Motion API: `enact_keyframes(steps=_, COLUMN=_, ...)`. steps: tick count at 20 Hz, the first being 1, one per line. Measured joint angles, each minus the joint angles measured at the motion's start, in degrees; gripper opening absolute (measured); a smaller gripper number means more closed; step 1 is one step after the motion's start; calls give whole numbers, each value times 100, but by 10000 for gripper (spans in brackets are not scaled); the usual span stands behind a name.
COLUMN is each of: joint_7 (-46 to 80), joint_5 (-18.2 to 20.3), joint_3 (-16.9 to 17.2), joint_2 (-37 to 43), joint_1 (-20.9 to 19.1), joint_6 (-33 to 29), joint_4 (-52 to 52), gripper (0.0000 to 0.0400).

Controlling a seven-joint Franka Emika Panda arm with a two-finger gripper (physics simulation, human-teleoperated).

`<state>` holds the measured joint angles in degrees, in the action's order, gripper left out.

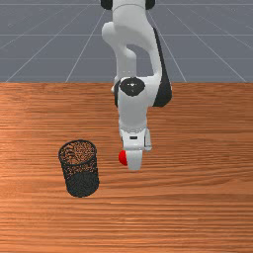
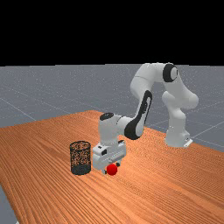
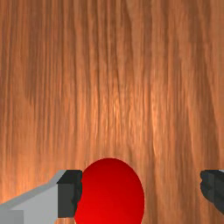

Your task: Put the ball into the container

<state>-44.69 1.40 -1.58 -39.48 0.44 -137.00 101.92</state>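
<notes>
In the far view my gripper (image 2: 111, 168) is low over the table, with the red ball (image 2: 112, 169) at its fingertips. The front view has the hand (image 1: 134, 157) partly covering the ball (image 1: 122, 157), which sticks out on its left. Seen from the wrist, the gripper (image 3: 141, 191) is open. There the ball (image 3: 110, 194) lies between the fingers, right by one of them, with a wide gap to the other. The container, a black mesh basket (image 1: 82, 184), stands upright left of the hand; in the far view the basket (image 2: 80, 169) is also to the left.
The wooden table (image 1: 197, 197) extends around the ball and the basket. A strip of table separates the basket from the hand in the front view. The arm's base (image 2: 177, 138) stands at the far view's right.
</notes>
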Motion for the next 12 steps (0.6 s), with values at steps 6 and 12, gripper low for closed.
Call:
enact_keyframes(steps=6, joint_7=95, joint_5=-84, joint_3=67, joint_2=-204, joint_1=70, joint_6=146, joint_4=-216, gripper=98)
enact_keyframes(steps=12, joint_7=130, joint_5=-98, joint_3=75, joint_2=-57, joint_1=104, joint_6=-368, joint_4=124, gripper=257)
